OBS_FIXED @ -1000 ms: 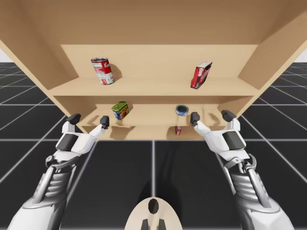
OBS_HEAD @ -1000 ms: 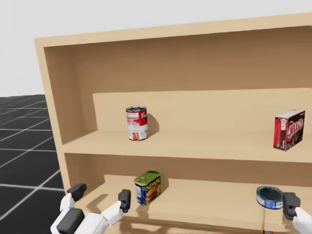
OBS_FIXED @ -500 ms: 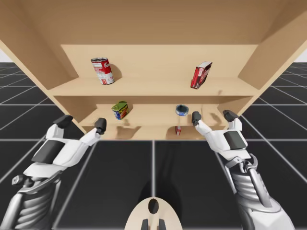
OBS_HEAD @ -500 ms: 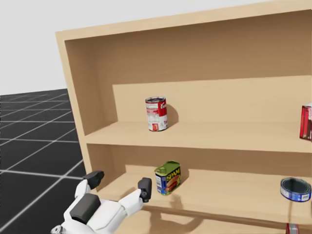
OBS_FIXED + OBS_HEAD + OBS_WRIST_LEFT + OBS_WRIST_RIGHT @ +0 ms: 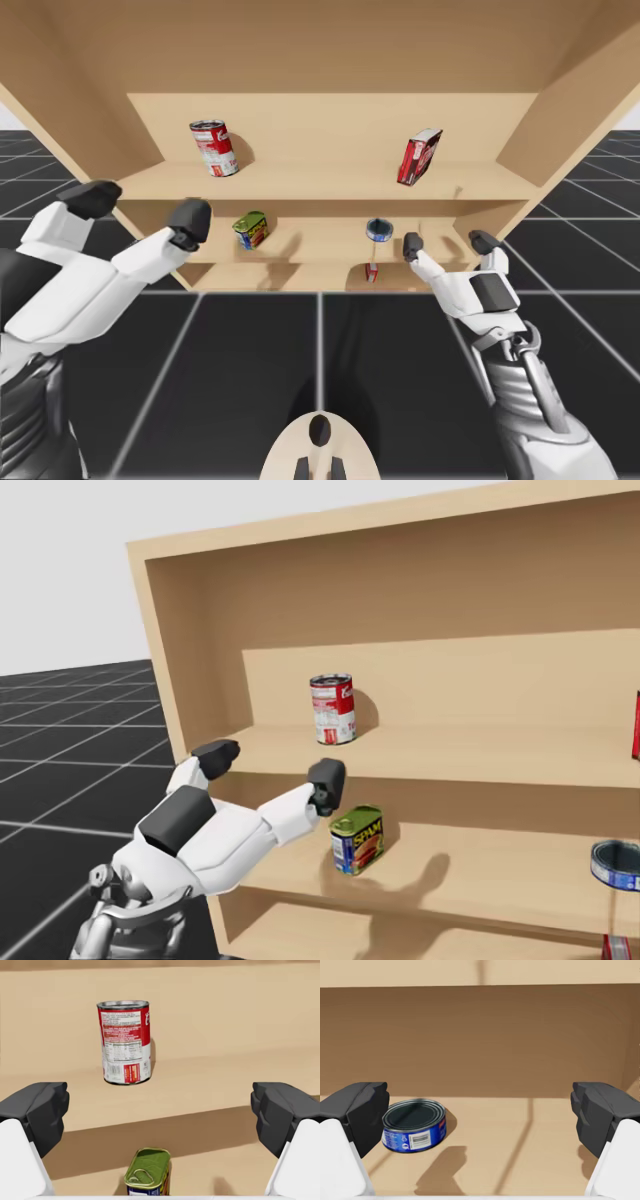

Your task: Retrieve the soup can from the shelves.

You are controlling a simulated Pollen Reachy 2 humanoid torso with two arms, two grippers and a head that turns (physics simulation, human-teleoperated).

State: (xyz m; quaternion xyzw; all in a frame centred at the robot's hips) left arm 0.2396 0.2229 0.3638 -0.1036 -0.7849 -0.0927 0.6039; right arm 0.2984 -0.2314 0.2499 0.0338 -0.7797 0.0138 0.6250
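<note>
soup can [image 5: 124,1042] upright, left gripper [image 5: 160,1110] facing it, jaws apart

The shelves [image 5: 330,180] are pale tan wood. The soup can [image 5: 124,1042] is red and white with a silver top, the small tin [image 5: 357,840] green and yellow, the flat can [image 5: 415,1130] blue, the box [image 5: 419,156] red. The floor [image 5: 250,380] is black with pale grid lines.

One shelf unit [image 5: 330,180] holds three cans: one red-and-white soup can [image 5: 214,147], one green can [image 5: 251,229], one flat blue can [image 5: 379,230]. Also one red box [image 5: 418,156] and one small red item [image 5: 371,272].
</note>
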